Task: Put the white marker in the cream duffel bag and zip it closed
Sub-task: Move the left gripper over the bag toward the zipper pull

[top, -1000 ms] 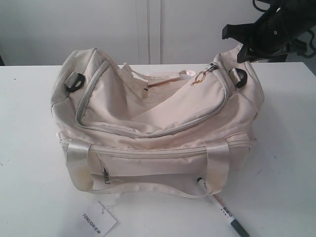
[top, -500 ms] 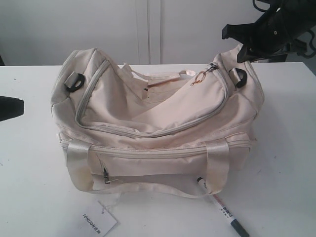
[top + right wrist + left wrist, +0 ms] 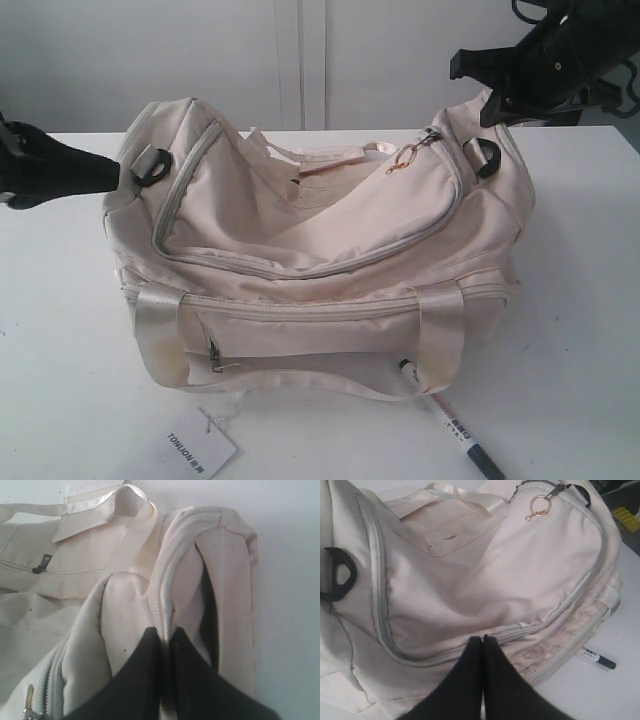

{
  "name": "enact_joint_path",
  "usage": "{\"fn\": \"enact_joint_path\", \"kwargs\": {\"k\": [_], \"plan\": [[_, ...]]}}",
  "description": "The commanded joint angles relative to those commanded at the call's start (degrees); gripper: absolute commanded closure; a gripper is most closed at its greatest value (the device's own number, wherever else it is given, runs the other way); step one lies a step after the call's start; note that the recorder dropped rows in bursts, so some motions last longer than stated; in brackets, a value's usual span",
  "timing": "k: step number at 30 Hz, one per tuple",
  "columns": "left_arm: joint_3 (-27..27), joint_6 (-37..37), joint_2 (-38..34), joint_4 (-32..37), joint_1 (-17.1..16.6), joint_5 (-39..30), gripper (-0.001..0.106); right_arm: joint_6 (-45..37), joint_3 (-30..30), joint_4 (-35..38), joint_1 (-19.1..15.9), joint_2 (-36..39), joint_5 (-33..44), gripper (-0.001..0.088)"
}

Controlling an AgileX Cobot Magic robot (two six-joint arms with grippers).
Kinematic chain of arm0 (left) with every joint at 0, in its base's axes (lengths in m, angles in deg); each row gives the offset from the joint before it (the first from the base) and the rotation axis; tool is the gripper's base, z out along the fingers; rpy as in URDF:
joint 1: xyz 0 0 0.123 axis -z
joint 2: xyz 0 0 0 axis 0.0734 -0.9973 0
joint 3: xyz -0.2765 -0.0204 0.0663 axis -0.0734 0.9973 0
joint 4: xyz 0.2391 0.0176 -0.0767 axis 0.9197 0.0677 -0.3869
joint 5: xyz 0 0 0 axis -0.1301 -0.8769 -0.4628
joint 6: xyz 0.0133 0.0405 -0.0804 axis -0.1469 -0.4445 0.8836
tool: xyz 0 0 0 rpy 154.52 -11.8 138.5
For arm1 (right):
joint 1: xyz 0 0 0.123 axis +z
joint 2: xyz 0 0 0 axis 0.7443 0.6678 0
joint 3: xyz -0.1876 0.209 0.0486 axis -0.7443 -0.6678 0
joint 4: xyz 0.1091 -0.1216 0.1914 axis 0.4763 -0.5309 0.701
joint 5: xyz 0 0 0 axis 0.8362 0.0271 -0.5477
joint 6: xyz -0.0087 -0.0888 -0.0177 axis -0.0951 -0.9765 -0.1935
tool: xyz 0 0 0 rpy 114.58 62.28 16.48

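The cream duffel bag (image 3: 330,240) lies in the middle of the white table. Its gold zipper pull (image 3: 404,158) hangs at the right end of the curved grey top zipper (image 3: 380,630). My right gripper (image 3: 492,104) is shut on a fold of the bag's right end (image 3: 165,632), holding it raised. My left gripper (image 3: 122,172) is shut and empty beside the bag's left end, by a black strap ring (image 3: 152,166); in the left wrist view its tips (image 3: 482,639) point over the zipper. The white marker (image 3: 452,427) lies on the table in front, one end under a handle strap.
A white paper tag (image 3: 200,445) with black letters lies at the table's front edge, left of the marker (image 3: 597,658). The bag's satin handles (image 3: 160,340) hang over its front side. A white wall stands behind the table.
My left gripper has come into view from the left and moved right, up to the bag's left end. The right gripper, bag and marker have not moved.
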State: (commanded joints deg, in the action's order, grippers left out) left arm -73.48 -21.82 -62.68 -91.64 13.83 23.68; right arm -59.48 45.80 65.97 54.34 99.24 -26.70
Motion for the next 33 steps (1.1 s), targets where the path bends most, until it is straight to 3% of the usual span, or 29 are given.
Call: {"fn": "enact_joint_path", "kwargs": {"k": [4,10,18,33], "plan": [[-3.88,-0.37,-4.93,-0.12,5.93,3.49,0.105,0.00,0.00,0.00,0.00,0.00,0.00,0.0868],[-9.65,-0.37,-10.77,-0.37,9.12,3.22,0.105,0.00,0.00,0.00,0.00,0.00,0.00,0.0868],[-15.97,-0.37,-16.93,-1.03,11.08,0.60,0.105,0.00,0.00,0.00,0.00,0.00,0.00,0.0868],[-27.99,-0.37,-28.63,-2.64,11.20,-4.68,0.105,0.00,0.00,0.00,0.00,0.00,-0.11,0.0868]]}}
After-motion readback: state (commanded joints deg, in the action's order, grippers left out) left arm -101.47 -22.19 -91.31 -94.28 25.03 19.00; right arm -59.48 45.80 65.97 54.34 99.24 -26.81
